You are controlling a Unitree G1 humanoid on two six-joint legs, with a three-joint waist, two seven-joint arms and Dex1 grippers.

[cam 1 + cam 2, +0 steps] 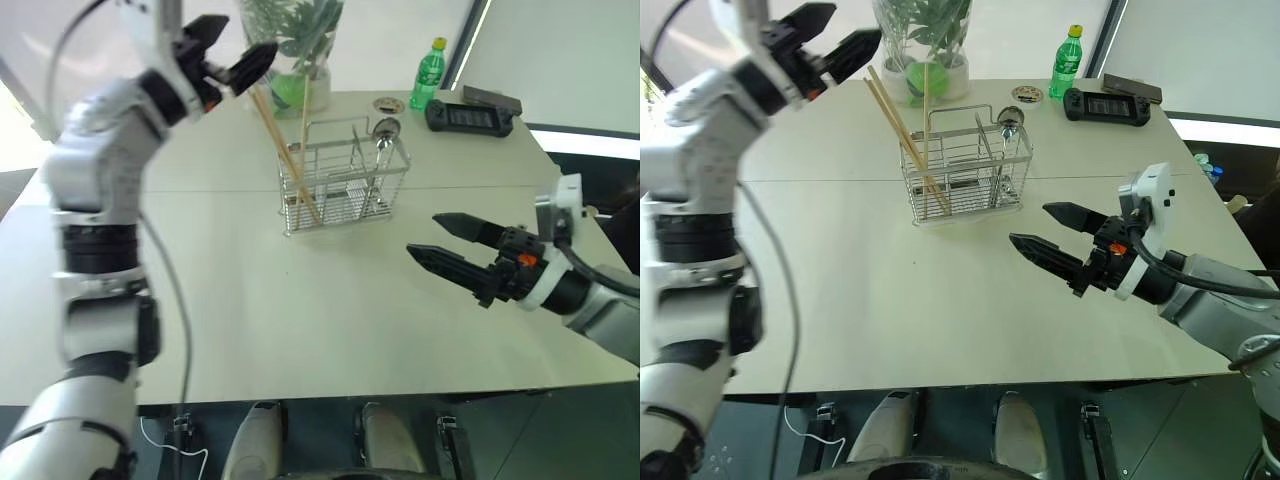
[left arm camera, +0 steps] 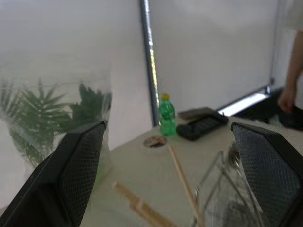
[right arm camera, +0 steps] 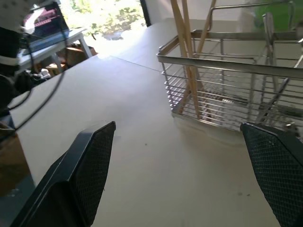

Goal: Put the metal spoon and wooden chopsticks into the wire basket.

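The wire basket [image 1: 345, 185] stands upright at the middle back of the pale table [image 1: 250, 320]. Wooden chopsticks [image 1: 283, 155] rest in its left compartment, leaning left with their tops well above the rim. The metal spoon [image 1: 385, 132] stands in the basket's right side, bowl up. My left gripper [image 1: 248, 35] is open and empty, raised above and left of the chopstick tops. My right gripper [image 1: 423, 235] is open and empty, hovering well above the table to the front right of the basket [image 3: 227, 94], pointing toward it.
A glass vase with a green plant [image 1: 295, 50] stands just behind the basket. A green bottle [image 1: 428, 72], a round lid [image 1: 389, 104] and a black handheld console [image 1: 470, 116] sit at the back right. A person's hand [image 2: 289, 99] shows beyond the table.
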